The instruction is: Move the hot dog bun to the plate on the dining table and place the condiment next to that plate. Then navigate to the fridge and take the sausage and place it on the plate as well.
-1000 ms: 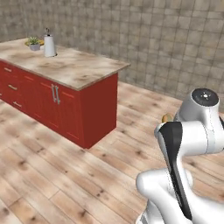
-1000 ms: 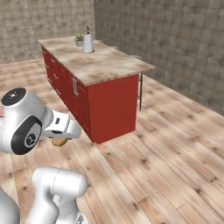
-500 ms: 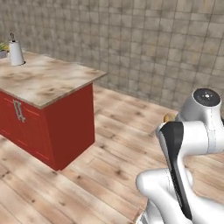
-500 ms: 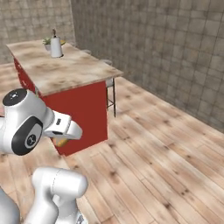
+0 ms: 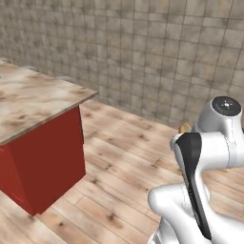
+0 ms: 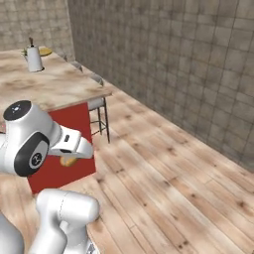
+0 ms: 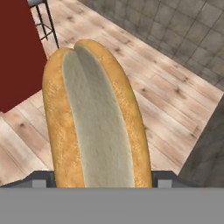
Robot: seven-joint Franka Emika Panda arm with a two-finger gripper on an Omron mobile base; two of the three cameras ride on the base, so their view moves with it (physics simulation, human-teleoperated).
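View has swung; gripper (image 7: pixel 98 181) clamps oblong, crusty hot dog bun (image 7: pixel 94 118).

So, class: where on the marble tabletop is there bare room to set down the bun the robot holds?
The near stretch of the table, from the stool corner back, is bare. It is crowded only at the far end, by the white jug.

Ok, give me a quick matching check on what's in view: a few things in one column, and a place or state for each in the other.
Things:
1. hot dog bun
2. bar stool
3. white jug
4. dining table

Places or states:
A. standing on the marble top
B. held in the hand
C. tucked at the table's long side
D. red base, wood floor below

Pairs: 1-B, 2-C, 3-A, 4-D
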